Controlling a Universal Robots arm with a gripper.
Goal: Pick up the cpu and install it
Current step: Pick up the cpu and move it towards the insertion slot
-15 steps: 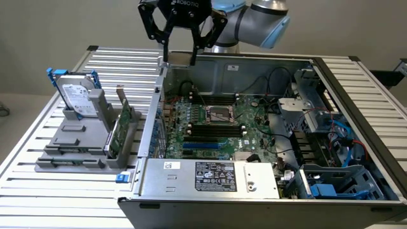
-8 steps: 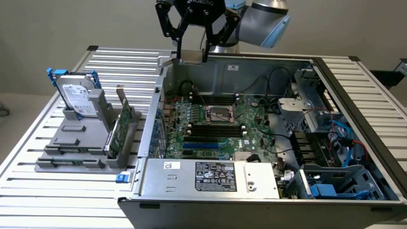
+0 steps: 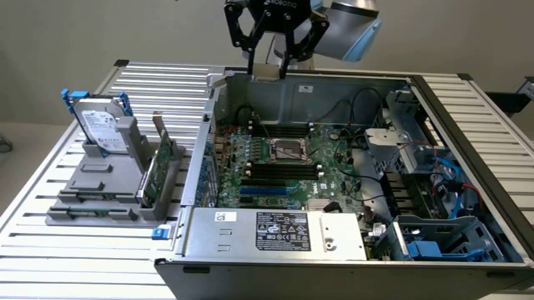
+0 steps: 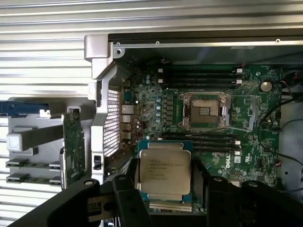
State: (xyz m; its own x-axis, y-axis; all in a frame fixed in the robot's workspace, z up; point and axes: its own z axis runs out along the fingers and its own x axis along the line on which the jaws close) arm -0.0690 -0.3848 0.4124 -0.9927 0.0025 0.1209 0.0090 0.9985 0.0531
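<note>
A black two-fingered claw (image 3: 267, 70) on a grey robot arm hangs above the far wall of an open computer case (image 3: 250, 265), which sits on a slatted metal tabletop (image 3: 50, 250). The claw is clenched on the cpu (image 3: 265, 72), a small flat square chip with a silvery top, gripped by its opposite edges between the two fingers and held clear of the case. In the wrist view, the cpu (image 4: 164, 170) lies level in the claw (image 4: 168, 185), its printed metal lid facing the camera, with the black fingers (image 4: 125, 198) pressed against either side of it. Under it lies the green motherboard (image 4: 246, 142), and the processor socket (image 4: 204, 109) is uncovered, its metal frame around a bare square of contacts, well apart from the chip. In the exterior view, that socket (image 3: 289, 150) sits near the middle of the motherboard (image 3: 276, 184), between rows of black memory slots. A grey power supply (image 3: 276, 231) with a black label fills the near side of the case. On the exterior view's left, a grey rack (image 3: 92, 187) stands on the tabletop beside the case, holding a silver hard drive (image 3: 104, 128) in a blue bracket, upright, and a thin green circuit card (image 3: 159, 165) standing on edge just beside the case wall.
</note>
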